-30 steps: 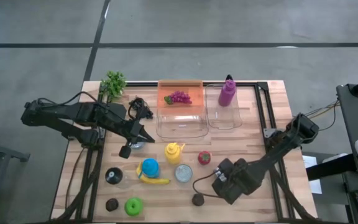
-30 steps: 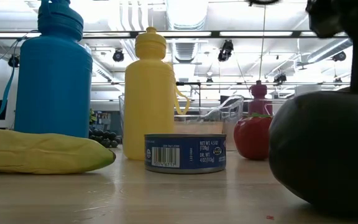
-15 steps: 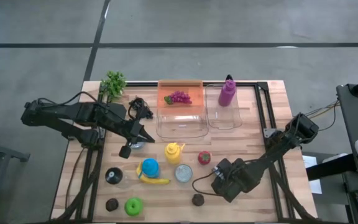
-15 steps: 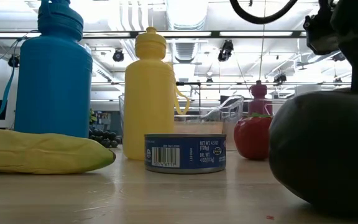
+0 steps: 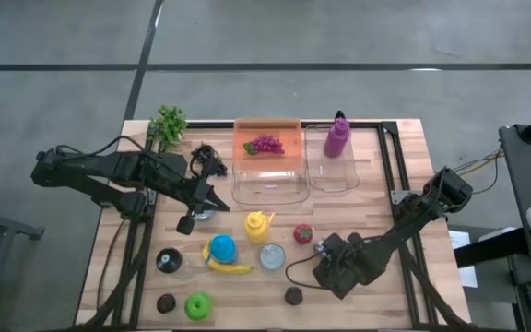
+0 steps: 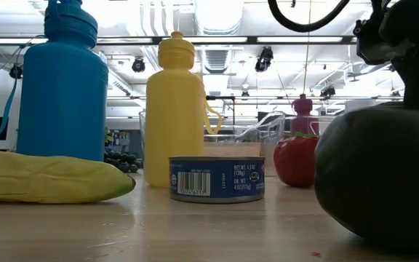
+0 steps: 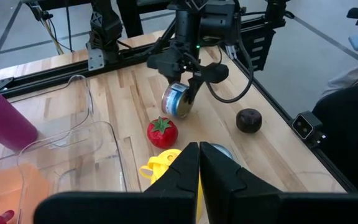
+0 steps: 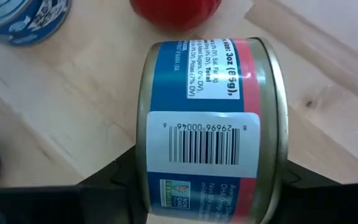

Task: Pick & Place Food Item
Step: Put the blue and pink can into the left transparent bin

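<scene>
The right gripper (image 7: 180, 93) is clamped on a small can (image 8: 211, 130) with a blue and red label, barcode facing its wrist camera, one finger on each of the can's flat ends. In the left wrist view the can (image 7: 177, 99) hangs just above the wooden table (image 5: 376, 184), tilted on its side between the two fingers. Just beside the gripper sits a red tomato (image 5: 302, 233), and just beyond that a second can (image 5: 272, 256), blue-labelled, standing flat on the wood. A dark round fruit (image 5: 293, 295) lies near the gripper, apart from it, towards the table's front edge. Further out there's a yellow bottle (image 5: 258, 225), then a blue bottle (image 5: 221, 247) with a banana (image 5: 230, 267) touching its base. Far across from the gripper, a clear empty tray (image 5: 267, 184) sits next to an orange tray holding purple grapes (image 5: 265, 144), and a purple bottle (image 5: 337, 138) stands in another clear container (image 5: 332, 175). Over on the far side, the left gripper (image 5: 218, 203) waits with its fingers pressed together, holding nothing, hovering near the clear tray. Beyond it, near the table's far corner, a green leafy bunch (image 5: 168, 124); a green apple (image 5: 197, 305) sits at the front edge, well apart from both arms
</scene>
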Controlling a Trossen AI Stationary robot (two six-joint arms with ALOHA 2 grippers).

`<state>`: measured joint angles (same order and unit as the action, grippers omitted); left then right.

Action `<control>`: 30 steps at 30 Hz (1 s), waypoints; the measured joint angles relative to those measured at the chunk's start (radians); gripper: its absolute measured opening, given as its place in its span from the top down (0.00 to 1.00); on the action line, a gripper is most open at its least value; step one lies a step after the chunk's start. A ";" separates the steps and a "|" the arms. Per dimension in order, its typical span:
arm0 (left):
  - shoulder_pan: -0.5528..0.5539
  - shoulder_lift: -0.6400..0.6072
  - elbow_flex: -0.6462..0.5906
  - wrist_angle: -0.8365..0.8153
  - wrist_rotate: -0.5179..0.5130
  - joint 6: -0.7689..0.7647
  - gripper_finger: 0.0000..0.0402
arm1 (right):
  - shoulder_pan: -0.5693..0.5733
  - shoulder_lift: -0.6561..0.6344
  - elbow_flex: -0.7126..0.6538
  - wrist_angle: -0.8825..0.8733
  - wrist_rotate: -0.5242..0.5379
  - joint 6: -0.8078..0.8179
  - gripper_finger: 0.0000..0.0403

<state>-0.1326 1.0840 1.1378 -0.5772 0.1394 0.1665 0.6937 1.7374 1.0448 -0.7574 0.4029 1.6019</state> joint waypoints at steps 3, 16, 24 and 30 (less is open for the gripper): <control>0.000 0.000 0.000 0.000 0.000 0.000 0.96 | 0.000 0.000 -0.002 0.001 0.018 0.003 0.55; 0.000 0.000 0.000 0.000 0.000 0.000 0.96 | 0.046 0.001 0.074 -0.120 0.098 0.134 0.55; 0.000 0.000 0.000 0.000 0.000 0.000 0.96 | 0.063 0.001 0.246 -0.313 0.288 0.066 0.55; 0.000 0.000 0.000 0.000 0.000 0.000 0.96 | 0.042 0.001 0.357 -0.345 0.448 -0.159 0.55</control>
<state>-0.1327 1.0839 1.1378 -0.5770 0.1392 0.1665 0.7353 1.7382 1.4018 -1.1028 0.8511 1.4432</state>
